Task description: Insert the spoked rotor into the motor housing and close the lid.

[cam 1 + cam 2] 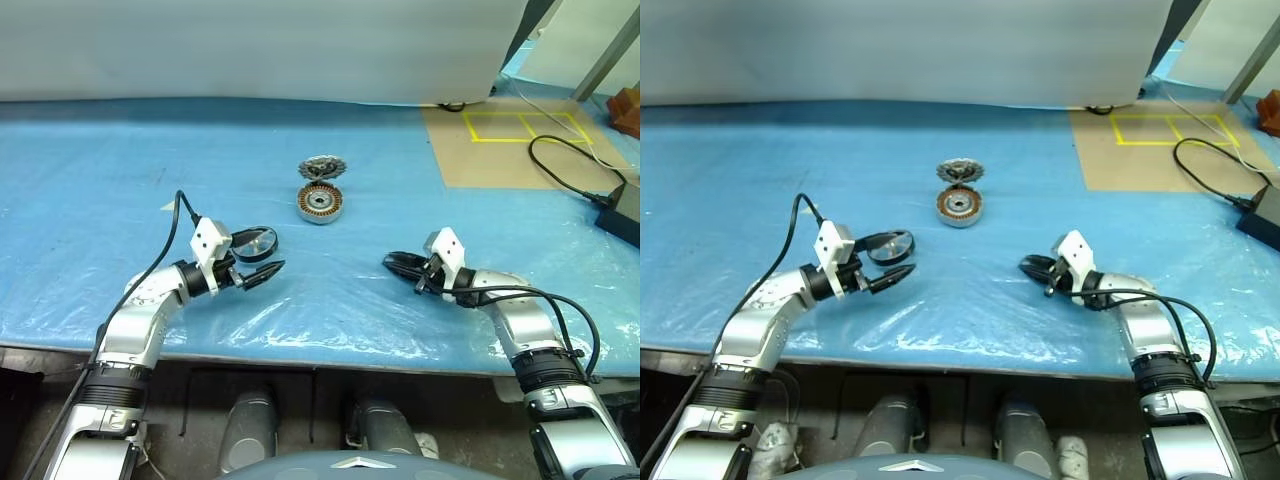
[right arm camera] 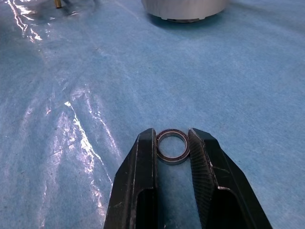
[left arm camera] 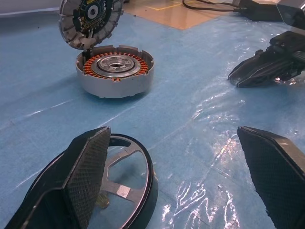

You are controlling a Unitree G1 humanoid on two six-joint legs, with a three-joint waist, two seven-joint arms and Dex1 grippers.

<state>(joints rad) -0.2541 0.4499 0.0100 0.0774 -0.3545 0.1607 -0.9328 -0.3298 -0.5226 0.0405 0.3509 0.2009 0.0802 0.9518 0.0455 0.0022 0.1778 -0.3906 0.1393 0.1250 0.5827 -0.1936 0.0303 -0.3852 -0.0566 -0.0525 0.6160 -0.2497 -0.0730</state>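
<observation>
Blue plastic sheeting (image 1: 120, 200) covers the table.

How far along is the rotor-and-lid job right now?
Done: nothing assembled. The lid leans tilted on the motor housing at its far rim, not closed; the copper windings are exposed.
In hand: the right gripper is closed on a small metal ring. The left gripper is open, with the spoked rotor lying beside it, not gripped.
Left: seat the rotor, fit the lid.
</observation>
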